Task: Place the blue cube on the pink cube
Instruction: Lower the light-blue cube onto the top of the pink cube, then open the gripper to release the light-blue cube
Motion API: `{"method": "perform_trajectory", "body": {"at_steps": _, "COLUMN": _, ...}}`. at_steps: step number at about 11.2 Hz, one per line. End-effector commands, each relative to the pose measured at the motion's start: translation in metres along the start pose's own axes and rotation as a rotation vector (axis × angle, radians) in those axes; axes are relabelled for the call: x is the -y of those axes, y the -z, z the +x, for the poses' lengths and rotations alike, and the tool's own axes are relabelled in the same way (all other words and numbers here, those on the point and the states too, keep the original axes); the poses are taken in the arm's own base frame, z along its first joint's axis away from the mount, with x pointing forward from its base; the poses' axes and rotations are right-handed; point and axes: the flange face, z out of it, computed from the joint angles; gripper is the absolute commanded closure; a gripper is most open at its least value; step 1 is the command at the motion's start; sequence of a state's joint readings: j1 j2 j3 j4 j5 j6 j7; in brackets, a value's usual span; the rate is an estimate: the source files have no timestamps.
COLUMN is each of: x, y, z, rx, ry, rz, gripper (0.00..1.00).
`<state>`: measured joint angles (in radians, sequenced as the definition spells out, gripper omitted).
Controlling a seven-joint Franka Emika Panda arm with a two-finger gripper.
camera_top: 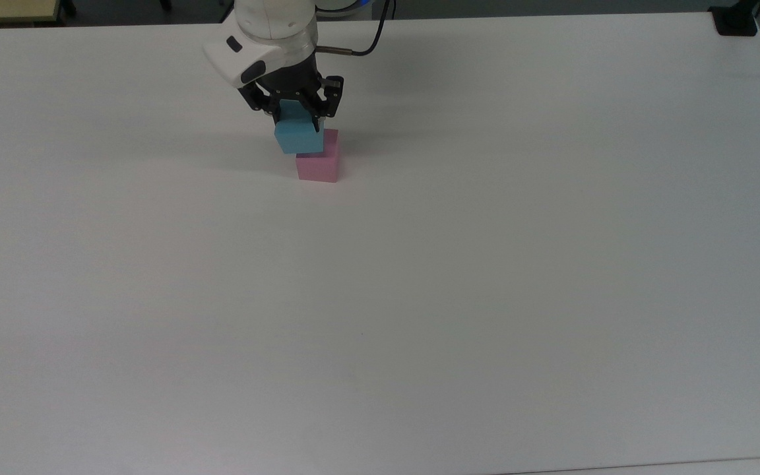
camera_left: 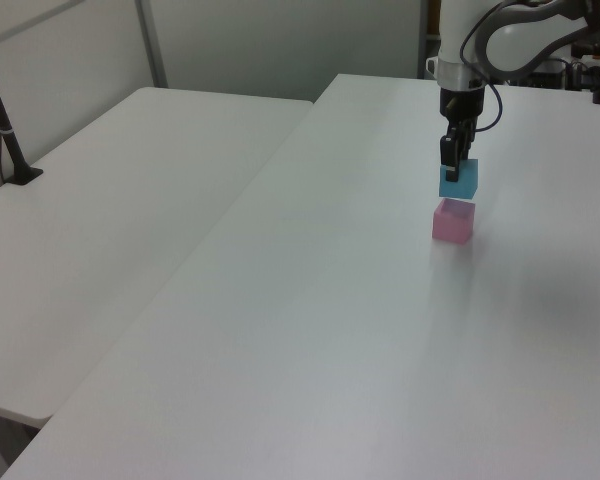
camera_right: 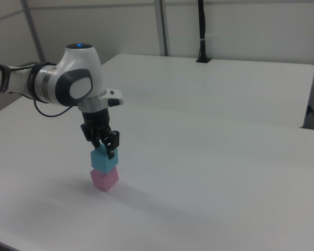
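On the white table (camera_top: 485, 264), toward the far edge in the top view, your gripper (camera_top: 298, 122) is gripping the blue cube (camera_top: 298, 136) between its two black fingers, which are pressing against opposite faces of the cube. You are holding that cube directly above the pink cube (camera_top: 318, 165), which is sitting flat on the table. Looking at the right view, the blue cube (camera_right: 104, 158) is lying right over the pink cube (camera_right: 104, 179), their faces appearing to meet, though you cannot tell whether it is resting there or hanging just clear. Across the left view, the gripper (camera_left: 450, 170) is pointing straight down, with the blue cube (camera_left: 459, 181) sitting a shade toward the left view's top of the pink cube (camera_left: 453, 221). Beside your table, on the left view's left, a second white table (camera_left: 100, 220) is standing.
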<state>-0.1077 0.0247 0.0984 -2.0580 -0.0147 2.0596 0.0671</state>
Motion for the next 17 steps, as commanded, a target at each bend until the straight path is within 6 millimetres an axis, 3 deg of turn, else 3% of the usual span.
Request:
{"method": "perform_trajectory", "body": {"at_steps": 1, "x": 0.018, "y": -0.010, "z": -0.005, "rx": 0.000, "ry": 0.013, "rz": -0.024, "gripper": 0.62}}
{"method": "perform_trajectory", "body": {"at_steps": 3, "x": 0.029, "y": -0.011, "z": -0.007, "rx": 0.000, "ry": 0.016, "rz": -0.033, "gripper": 0.62}}
{"method": "perform_trajectory", "body": {"at_steps": 7, "x": 0.030, "y": -0.013, "z": -0.007, "rx": 0.002, "ry": 0.013, "rz": -0.040, "gripper": 0.61}}
{"method": "perform_trajectory", "body": {"at_steps": 8, "x": 0.030, "y": -0.013, "z": -0.007, "rx": 0.003, "ry": 0.013, "rz": -0.041, "gripper": 0.56}}
{"method": "perform_trajectory", "body": {"at_steps": 9, "x": 0.030, "y": -0.015, "z": -0.006, "rx": 0.005, "ry": 0.019, "rz": -0.050, "gripper": 0.34}}
{"method": "perform_trajectory", "body": {"at_steps": 10, "x": 0.029, "y": -0.015, "z": -0.006, "rx": 0.003, "ry": 0.021, "rz": -0.073, "gripper": 0.06}}
{"method": "perform_trajectory", "body": {"at_steps": 11, "x": 0.027, "y": -0.014, "z": -0.005, "rx": -0.008, "ry": -0.011, "rz": -0.109, "gripper": 0.00}}
{"method": "perform_trajectory", "body": {"at_steps": 15, "x": 0.027, "y": -0.013, "z": -0.004, "rx": -0.011, "ry": -0.038, "rz": -0.130, "gripper": 0.00}}
{"method": "perform_trajectory", "body": {"at_steps": 17, "x": 0.019, "y": 0.008, "z": -0.006, "rx": 0.004, "ry": -0.068, "rz": -0.129, "gripper": 0.00}}
